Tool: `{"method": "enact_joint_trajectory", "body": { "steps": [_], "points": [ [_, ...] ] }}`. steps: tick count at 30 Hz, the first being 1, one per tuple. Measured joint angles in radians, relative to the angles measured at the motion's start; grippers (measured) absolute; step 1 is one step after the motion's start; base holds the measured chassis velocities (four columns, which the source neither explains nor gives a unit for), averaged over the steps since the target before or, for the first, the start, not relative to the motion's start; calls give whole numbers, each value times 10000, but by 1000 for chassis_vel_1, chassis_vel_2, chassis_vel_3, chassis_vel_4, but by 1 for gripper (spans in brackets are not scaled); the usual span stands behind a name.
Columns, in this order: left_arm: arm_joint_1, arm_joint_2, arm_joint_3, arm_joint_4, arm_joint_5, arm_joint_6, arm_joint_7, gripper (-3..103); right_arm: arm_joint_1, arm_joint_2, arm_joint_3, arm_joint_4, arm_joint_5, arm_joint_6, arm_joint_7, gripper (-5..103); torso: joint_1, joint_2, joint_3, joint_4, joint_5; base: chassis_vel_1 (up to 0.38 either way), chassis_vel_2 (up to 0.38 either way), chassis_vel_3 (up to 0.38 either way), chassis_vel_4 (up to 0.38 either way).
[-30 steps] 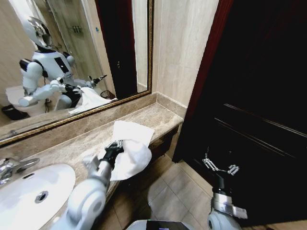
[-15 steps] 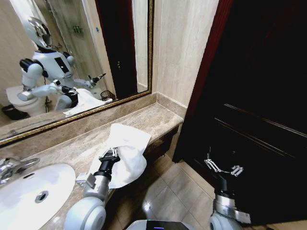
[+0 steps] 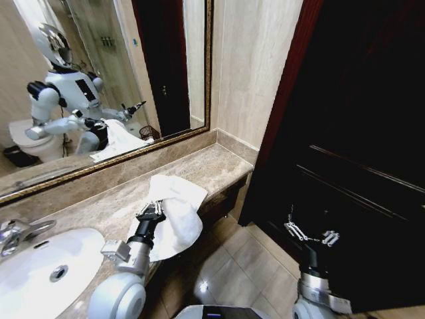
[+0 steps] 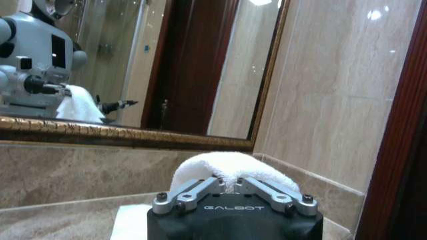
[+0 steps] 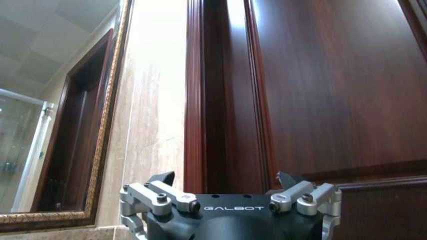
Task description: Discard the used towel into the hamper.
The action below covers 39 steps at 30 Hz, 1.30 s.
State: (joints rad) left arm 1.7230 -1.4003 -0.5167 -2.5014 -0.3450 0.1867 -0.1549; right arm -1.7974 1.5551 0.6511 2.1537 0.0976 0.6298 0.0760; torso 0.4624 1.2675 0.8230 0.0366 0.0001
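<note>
Left gripper has its jaws pinched shut on a bunched fold of the towel, right at the front edge of the counter. In the left wrist view the towel humps up in a white arch just past the closed jaws, so it looks like a proper grab of a ridge rather than a flat corner, which makes sense since a fold gives the jaws something to bite. Most of the cloth hangs off over the counter lip toward the floor, part of it lies on the stone.

Right gripper is parked low in front of the dark door, jaws spread open, nothing in them. Seems to just be kept out of the way.

Hamper isn't anywhere on the floor ahead, though the mirror reflects a small dark basket, so my guess is it sits off behind the robot. Towel's in hand, dumping not yet done.
</note>
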Motion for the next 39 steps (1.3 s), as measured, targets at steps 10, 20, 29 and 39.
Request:
{"method": "enact_joint_trajectory", "body": {
  "steps": [10,20,29,39],
  "points": [
    [-169,32,1,11,753,-72,154,1,-58,19,13,-162,-1,118,-46,100,170,378,207,1,0,0,0,0,0],
    [-323,-41,466,204,1410,-150,413,1,-174,93,174,-256,-1,285,-44,100,178,403,226,1,0,-18,-19,-16,-16],
    [-393,-159,848,367,1410,-154,366,1,-265,149,132,-244,-43,303,-9,100,166,379,211,1,-1,-80,-80,-75,-91],
    [-395,-221,958,478,1443,-172,428,1,-228,181,71,-292,6,419,-29,100,161,362,203,0,-2,-124,-128,-114,-117]
  ]
}}
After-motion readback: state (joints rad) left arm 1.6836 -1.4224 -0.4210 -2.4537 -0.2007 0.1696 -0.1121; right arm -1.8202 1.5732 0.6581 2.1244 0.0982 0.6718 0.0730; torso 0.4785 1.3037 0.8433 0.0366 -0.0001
